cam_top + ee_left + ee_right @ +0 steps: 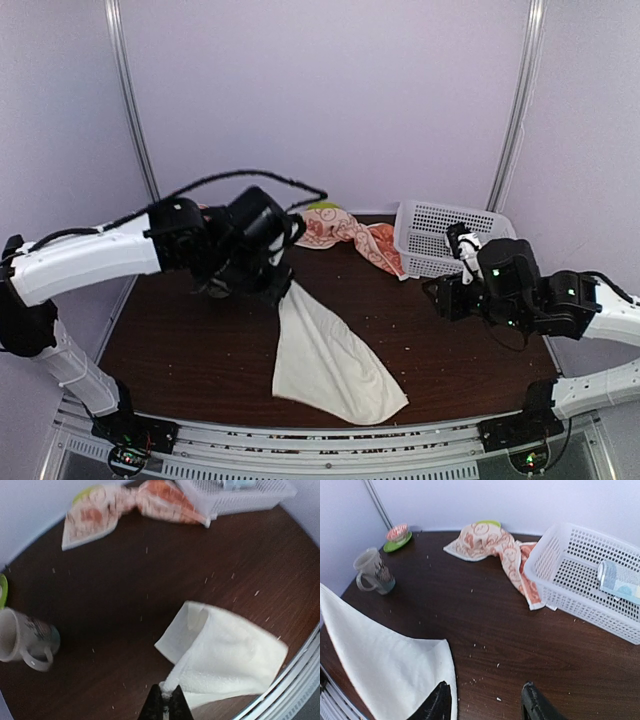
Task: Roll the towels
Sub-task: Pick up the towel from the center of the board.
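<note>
1. left pincer (163, 700): clamped tight on one corner of the cream towel (330, 365). The pinch sits bottom centre of the left wrist view.
2. That corner is lifted off the desk (180, 350). The cloth drapes down from it to lower centre of the top view, and its far end lies flat near the front edge.
3. right pincer (485, 697): jaws partway apart with nothing between them. It hovers over bare wood at the right of the top view. In its own view the cream towel's edge is just beside its left finger.
4. printed towel (492, 545): a bunched heap at upper centre, at the back of the desk. One end appears to rest against the corner of the white basket (545, 555). Neither arm is on it.
5. Already rolled: blue and white towel inside the basket. The mug (372, 572) and a small dish (397, 531) on a green saucer (390, 545) sit upper left.
6. Progress, my read: one roll done. The cream towel is loose, with one flap doubled over in the left wrist view, so this looks like pick-up and straighten, very early.
7. Left to do: lay the cream towel flat and roll it. Then fetch the printed towel, spread it and roll it.
</note>
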You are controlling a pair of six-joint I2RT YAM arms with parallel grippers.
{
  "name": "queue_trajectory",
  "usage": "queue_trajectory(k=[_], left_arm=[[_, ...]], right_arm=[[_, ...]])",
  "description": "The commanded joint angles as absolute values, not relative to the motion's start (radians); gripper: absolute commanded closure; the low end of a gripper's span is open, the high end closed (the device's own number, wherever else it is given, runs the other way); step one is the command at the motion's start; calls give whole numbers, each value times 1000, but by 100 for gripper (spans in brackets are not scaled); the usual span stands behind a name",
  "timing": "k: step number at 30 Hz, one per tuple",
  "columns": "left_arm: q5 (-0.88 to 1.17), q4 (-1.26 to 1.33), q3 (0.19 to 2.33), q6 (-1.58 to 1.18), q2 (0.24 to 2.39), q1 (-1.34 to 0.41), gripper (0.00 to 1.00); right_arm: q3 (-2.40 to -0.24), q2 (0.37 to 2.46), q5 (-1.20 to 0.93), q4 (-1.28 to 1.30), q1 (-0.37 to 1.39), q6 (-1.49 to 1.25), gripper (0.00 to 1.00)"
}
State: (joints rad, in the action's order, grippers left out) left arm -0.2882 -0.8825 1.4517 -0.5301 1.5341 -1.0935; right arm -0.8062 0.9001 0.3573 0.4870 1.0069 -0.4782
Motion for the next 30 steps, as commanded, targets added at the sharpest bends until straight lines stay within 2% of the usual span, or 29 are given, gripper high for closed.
queue_trajectory(k=[1,4,6,8,12,16,21,30], left_arm=[[-360,-1037,1829,-285,1553,-1100,100],[-343,-1115,2077,-223,1639,-1145,100],[-349,-1138,2090,-237,1637,-1154,100],[-399,-1126,1956,-277,1584,-1154,100],[-471,-1072,1551,-426,1416,-1150,100],[-534,-1116,1307,-621,1195,-1150,100],[-600,-1294,1166,-816,946,-1148,100],[-632,-1422,1049,-1014,824,-1147,100]], right_arm=[[-826,803,466,410,971,-471,52],[-819,762,451,390,932,-459,52],[-819,758,421,394,903,-455,52],[-814,770,400,399,887,-454,52],[-790,816,368,388,882,-455,52],[-761,880,299,334,883,-466,52],[-751,1043,190,228,882,-501,53],[-935,1452,-18,99,920,-588,53]])
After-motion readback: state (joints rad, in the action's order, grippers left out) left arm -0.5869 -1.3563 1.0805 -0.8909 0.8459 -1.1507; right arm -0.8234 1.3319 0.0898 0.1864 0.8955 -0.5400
